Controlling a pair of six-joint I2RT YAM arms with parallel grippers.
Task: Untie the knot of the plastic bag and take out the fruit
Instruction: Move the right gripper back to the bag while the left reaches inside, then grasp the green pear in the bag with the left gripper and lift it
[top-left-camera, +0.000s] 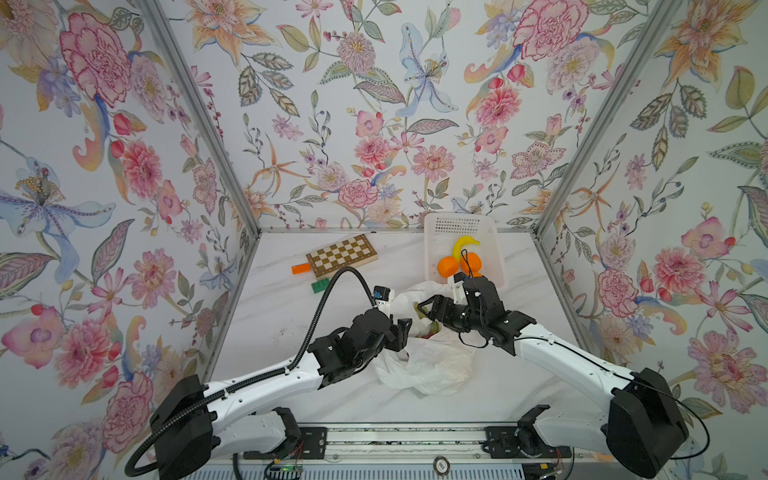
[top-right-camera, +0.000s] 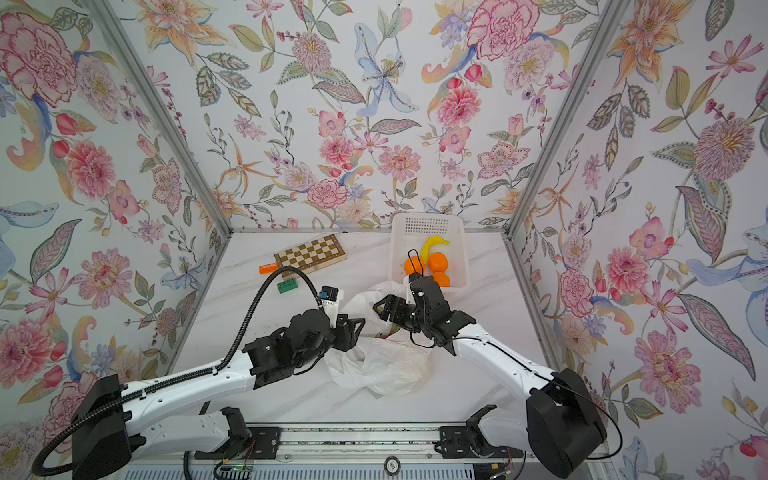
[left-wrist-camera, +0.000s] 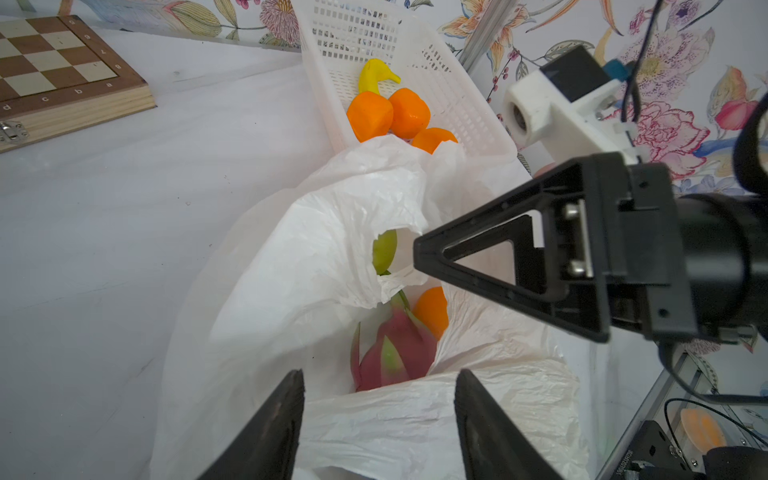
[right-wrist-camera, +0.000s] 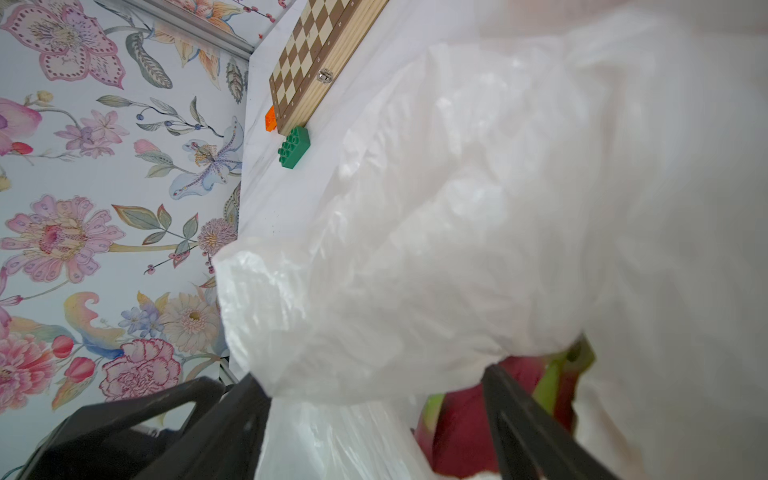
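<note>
Bag (top-left-camera: 428, 365) crumpled at centre of both top views, mouth open. Dragon fruit (left-wrist-camera: 395, 353), orange (left-wrist-camera: 432, 311), green fruit (left-wrist-camera: 384, 251) inside. Left gripper (left-wrist-camera: 379, 376) jaws apart astride bag rim. Right gripper (right-wrist-camera: 370, 374) jaws wide, bag film between. Basket (top-left-camera: 457, 226) above-right of bag.

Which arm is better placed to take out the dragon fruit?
Probably left: the dragon fruit lies uncovered just ahead of the open left gripper; the plastic bag drapes across the right gripper.

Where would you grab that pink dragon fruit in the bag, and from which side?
Probably take the dragon fruit across its plump pink middle, not the thin green tips. Come from above through the plastic bag's open mouth, since film wraps its other sides.
</note>
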